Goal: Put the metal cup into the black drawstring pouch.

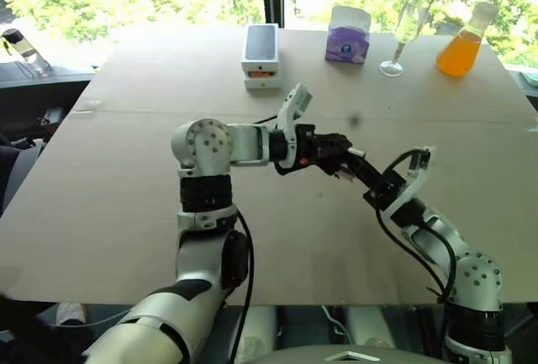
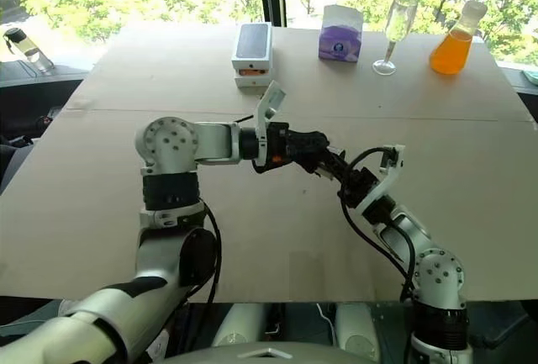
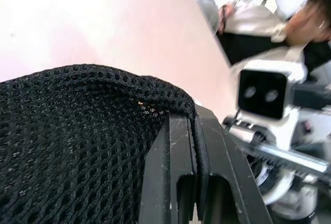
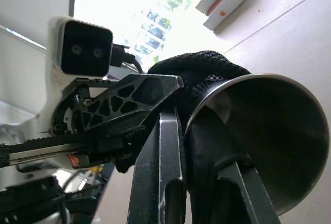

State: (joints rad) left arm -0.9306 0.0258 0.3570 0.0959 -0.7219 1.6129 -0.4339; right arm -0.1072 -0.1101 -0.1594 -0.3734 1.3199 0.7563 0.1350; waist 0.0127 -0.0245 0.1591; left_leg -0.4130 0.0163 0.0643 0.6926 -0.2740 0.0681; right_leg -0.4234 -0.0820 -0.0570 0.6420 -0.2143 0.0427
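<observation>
Pouch (image 3: pixel 67 146) black open mesh cloth (matt); cup (image 4: pixel 269 131) brushed, shiny metal; table (image 1: pixel 126 213) matt.

The left gripper (image 1: pixel 343 162) and right gripper (image 1: pixel 375 187) are raised together above the middle of the tabletop (image 1: pixel 126 129), a dark bundle held between them. Along the far edge are ranged a white box (image 1: pixel 261 55), purple tissue box (image 1: pixel 348 34), wine glass (image 1: pixel 405 34) and orange flask (image 1: pixel 463 44).

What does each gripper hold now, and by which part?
The left gripper pinches the black drawstring pouch by its mesh edge. The right gripper holds the metal cup by its rim.
</observation>
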